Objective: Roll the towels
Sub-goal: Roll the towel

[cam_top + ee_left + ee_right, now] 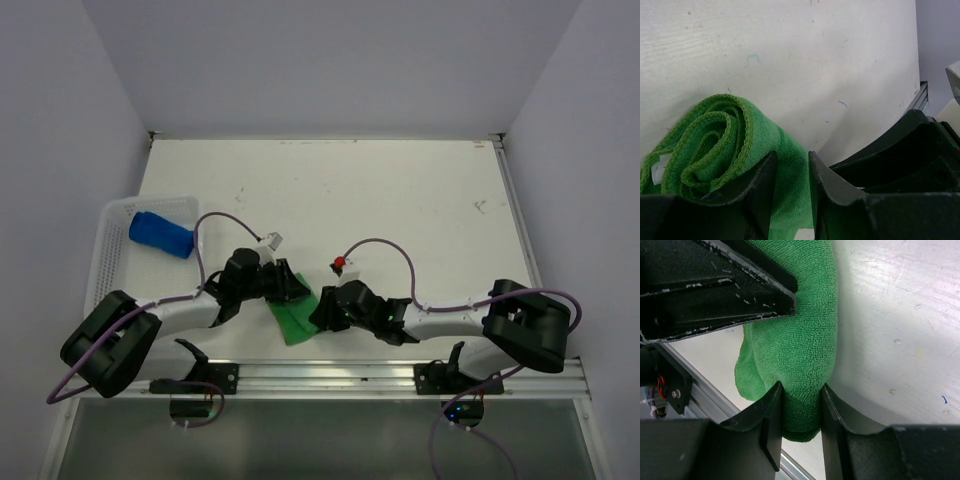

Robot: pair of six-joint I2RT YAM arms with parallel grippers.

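Note:
The green towel [293, 318] lies partly rolled near the table's front edge, between both grippers. In the left wrist view its coiled end [715, 135] shows at the left, and my left gripper [791, 167] is part open at the roll's side. My right gripper [802, 395] is shut on the other end of the green towel [795, 330], both fingers pressed into the cloth. Seen from above, the left gripper [290, 288] and the right gripper [322, 312] meet over it. The blue towel [160, 235] lies rolled in the basket.
The white mesh basket [110, 215] stands at the table's left edge. An aluminium rail [340, 375] runs along the front edge, just in front of the green towel. The white table [400, 200] stretches away beyond the arms. Purple cables loop above both wrists.

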